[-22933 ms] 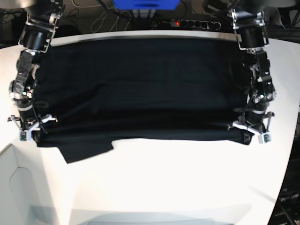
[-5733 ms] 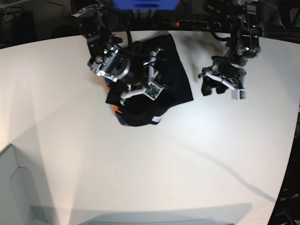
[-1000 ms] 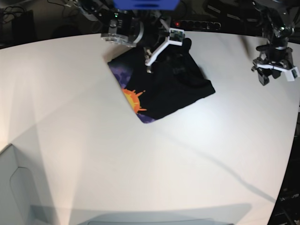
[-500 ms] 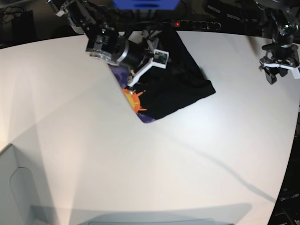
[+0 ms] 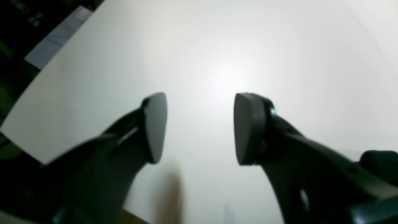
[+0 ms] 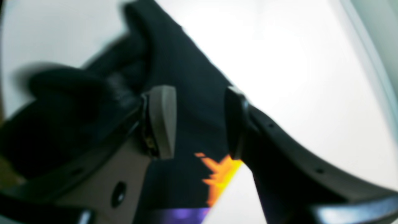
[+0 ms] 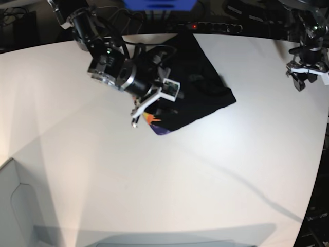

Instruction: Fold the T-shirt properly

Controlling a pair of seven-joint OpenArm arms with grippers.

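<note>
The white table lay wide under me. The T-shirt sat folded at its far edge, black with an orange and purple print at the near corner. My right gripper hung over that printed corner, jaws apart with cloth showing between them, nothing clamped. My left gripper hovered well apart over bare table, jaws parted, empty.

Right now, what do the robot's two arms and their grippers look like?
Both arms are black, jointed metal with silver bands and loose black cables. The right gripper has dark curved fingers, one with a pale grey pad; white brackets and a small green board sit near its wrist. The left gripper has black fingers with grey oval pads.
</note>
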